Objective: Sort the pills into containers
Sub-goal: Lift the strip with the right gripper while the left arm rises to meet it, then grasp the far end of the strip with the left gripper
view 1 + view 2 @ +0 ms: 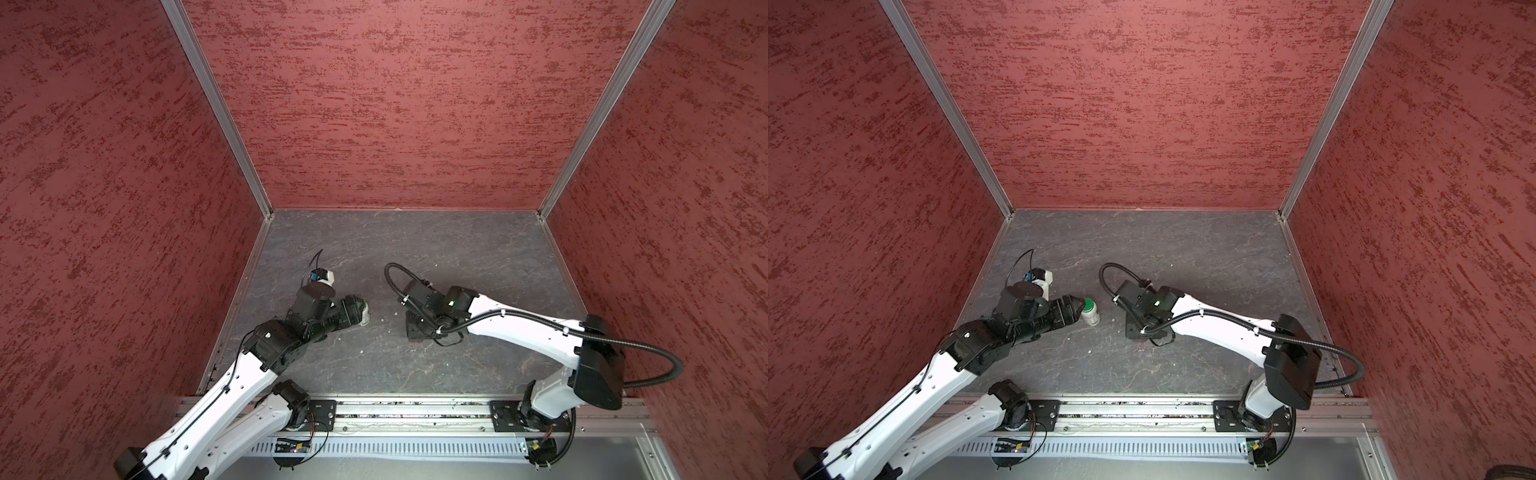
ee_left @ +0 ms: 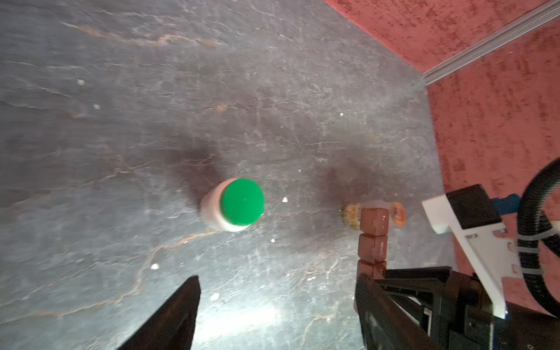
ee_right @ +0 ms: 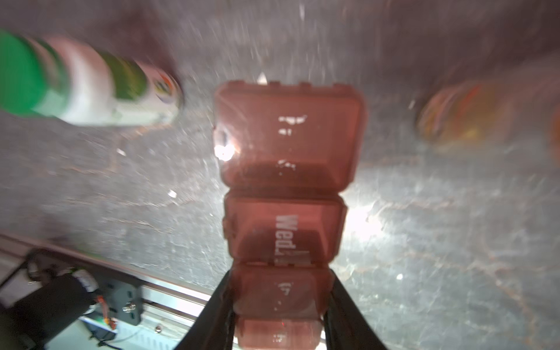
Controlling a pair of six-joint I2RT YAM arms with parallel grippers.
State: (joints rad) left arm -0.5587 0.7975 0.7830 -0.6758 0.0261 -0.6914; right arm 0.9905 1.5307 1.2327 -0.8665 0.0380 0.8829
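Brown see-through plastic is what my right gripper has hold of. Its two fingers are clamped on the sides of the pill box near one end, so most of the row of little lidded cells sticks out unsupported toward the amber bottle.

My worry there is leverage: smooth plastic, a narrow pinch, a long overhang. A quick turn of the wrist could let the box swivel or slide out. Its free end looks close enough to the amber bottle to knock it rolling.

My left gripper stands wide open with nothing in it, well above the standing white bottle, whose green cap is on. If I close off-centre or too high, I expect that bottle to tip and skid across the stone-look table.

I cannot pick out the pills with any certainty. Pale specks dot the table, too small to name. I cannot tell whether the end lid is ajar.
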